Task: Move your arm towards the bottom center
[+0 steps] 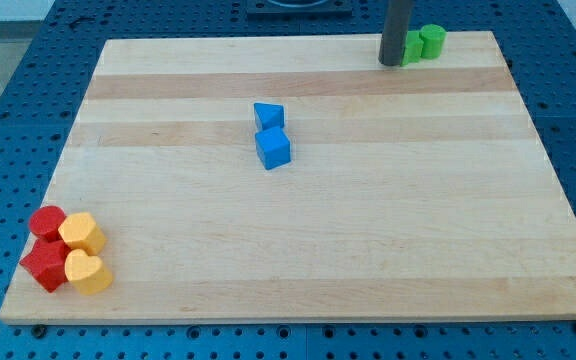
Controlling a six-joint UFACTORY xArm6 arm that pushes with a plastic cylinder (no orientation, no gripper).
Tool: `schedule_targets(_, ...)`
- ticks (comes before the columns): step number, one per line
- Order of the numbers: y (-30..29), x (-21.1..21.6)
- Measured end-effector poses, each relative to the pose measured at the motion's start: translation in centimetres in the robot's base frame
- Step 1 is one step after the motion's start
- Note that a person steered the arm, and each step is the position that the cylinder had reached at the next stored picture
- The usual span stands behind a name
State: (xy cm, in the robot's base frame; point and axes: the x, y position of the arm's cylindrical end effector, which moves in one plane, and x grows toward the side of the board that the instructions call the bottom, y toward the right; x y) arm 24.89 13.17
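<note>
Two blue blocks sit near mid-board — a blue triangular block (268, 114) touching a blue cube (274, 148) below it. My tip (393, 63) — a bare rod, nothing to spread or pinch — rests at the view's top right, against the green blocks (425, 43). Red blocks (46, 247) and yellow blocks (86, 254) huddle bottom left on the wooden board (388, 250).

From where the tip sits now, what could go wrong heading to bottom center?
1. My tip sits at the view's top right, right beside the green blocks; a sideways start could nudge them toward the board's top edge.
2. A path that bows toward the view's left could clip the blue cube and the blue block above it, which stand mid-board.
</note>
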Motion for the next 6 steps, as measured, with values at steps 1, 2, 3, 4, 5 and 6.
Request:
schedule_targets(1,-0.3,0.0)
schedule_targets(2,-0.7,0.0)
schedule_targets(3,-0.6,1.5)
schedule_targets(4,-0.4,5.5)
schedule_targets(5,0.4,10.4)
schedule_targets(6,1.9,17.5)
